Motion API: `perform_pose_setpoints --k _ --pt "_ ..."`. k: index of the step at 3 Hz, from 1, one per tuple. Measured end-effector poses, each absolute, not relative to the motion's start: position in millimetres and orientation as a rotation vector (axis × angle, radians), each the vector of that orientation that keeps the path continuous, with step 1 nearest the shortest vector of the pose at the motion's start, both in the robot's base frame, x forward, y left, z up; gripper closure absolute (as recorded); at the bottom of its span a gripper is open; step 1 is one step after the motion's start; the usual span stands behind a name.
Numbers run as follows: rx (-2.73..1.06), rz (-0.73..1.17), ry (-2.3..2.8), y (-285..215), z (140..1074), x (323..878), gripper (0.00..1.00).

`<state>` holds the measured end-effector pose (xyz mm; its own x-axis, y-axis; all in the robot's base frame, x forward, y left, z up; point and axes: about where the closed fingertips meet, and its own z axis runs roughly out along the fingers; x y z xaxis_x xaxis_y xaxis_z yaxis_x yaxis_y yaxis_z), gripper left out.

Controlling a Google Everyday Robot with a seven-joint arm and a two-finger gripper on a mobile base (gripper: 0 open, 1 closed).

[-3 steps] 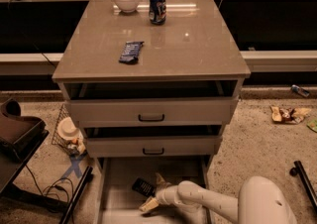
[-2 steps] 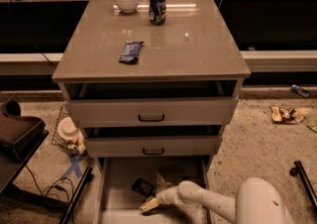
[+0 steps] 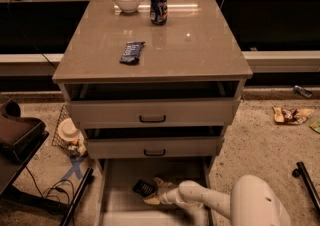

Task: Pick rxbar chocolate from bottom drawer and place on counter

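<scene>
While the gripper sat low inside the pulled-out bottom drawer, its fingers stood spread apart, grasping nothing. The rxbar chocolate lay flat on the drawer floor just beyond the fingertips, on the side away from the arm. Well above the fingers, the tabletop carried a blue wrapped bar, a white bowl and a blue can.

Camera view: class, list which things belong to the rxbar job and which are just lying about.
Job: rxbar chocolate; bottom drawer; counter; gripper, inside that drawer beside the rxbar.
Lying about: blue wrapped bar; white bowl; can; floor wrapper.
</scene>
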<state>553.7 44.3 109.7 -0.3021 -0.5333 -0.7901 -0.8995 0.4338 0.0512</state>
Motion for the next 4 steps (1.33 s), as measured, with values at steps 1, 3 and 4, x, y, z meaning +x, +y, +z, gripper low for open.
perform_pose_setpoints --k 1,3,4 --pt "-1.209 0.652 1.979 45.1 109.0 553.3 0.59" --pt "-1.209 0.652 1.979 45.3 111.7 553.3 1.00" --pt "-1.209 0.652 1.979 45.4 111.8 553.2 1.00"
